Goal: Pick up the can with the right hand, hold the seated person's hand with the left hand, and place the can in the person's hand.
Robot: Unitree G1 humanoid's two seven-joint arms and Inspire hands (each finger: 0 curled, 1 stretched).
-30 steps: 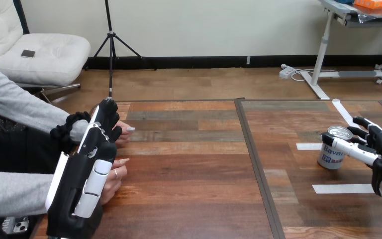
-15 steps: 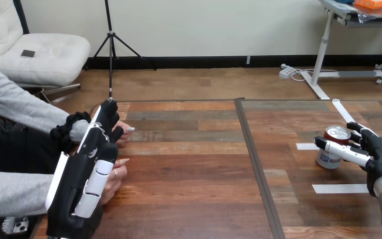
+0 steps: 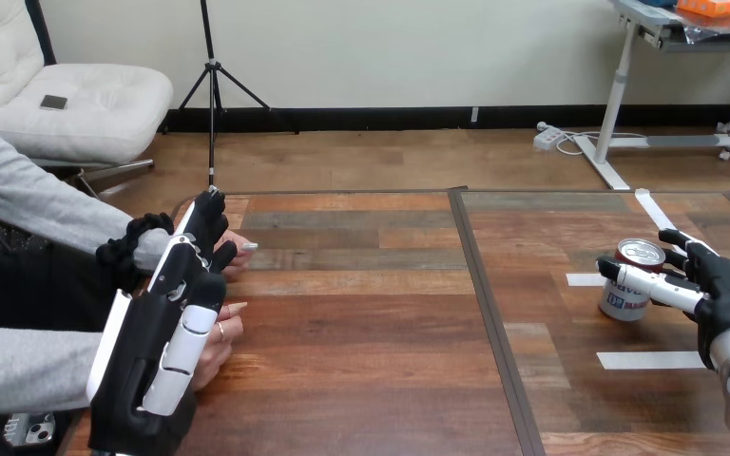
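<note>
A small can [image 3: 624,302] with a silver lid and a white and blue label is at the table's right. My right hand [image 3: 728,291] is around it, the thumb lying across its front and the fingers curled behind it. At the left, my left hand [image 3: 157,332] stands edge-up with its fingers straight, open. It is in front of the person's two hands: the far hand [image 3: 240,249] shows past my fingertips, the near hand [image 3: 220,334] beside my palm. I cannot tell whether my left hand touches either of them.
White tape strips [image 3: 651,360] lie on the darker right part of the wooden table [image 3: 361,313], around the can. A dark seam [image 3: 488,304] runs front to back between the two table parts. A phone [image 3: 21,427] shows at the bottom left, under the person's sleeve.
My right hand has drawn the can a little to the left. My left hand and the person's hands have stayed put.
</note>
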